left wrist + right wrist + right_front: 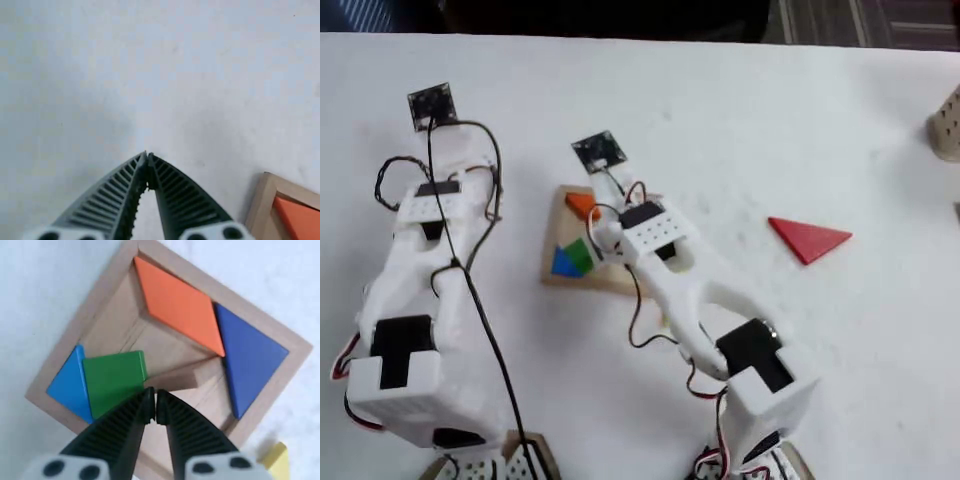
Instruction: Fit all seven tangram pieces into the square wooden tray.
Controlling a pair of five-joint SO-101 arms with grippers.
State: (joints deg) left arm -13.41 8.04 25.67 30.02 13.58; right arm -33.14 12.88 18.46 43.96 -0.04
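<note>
Tray [552, 278] sits mid-table, holding orange piece [177, 305], green piece [112, 382] and two blue pieces [250, 360]. Your right gripper [152, 400] hangs over the tray, fingers pressed together, gripping nothing. Your left gripper [147, 156] is likewise closed, over table [720, 100] left of it. Red triangle [808, 240] lies well apart, right.

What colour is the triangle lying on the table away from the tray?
The triangle is red; the high view shows it best.
</note>
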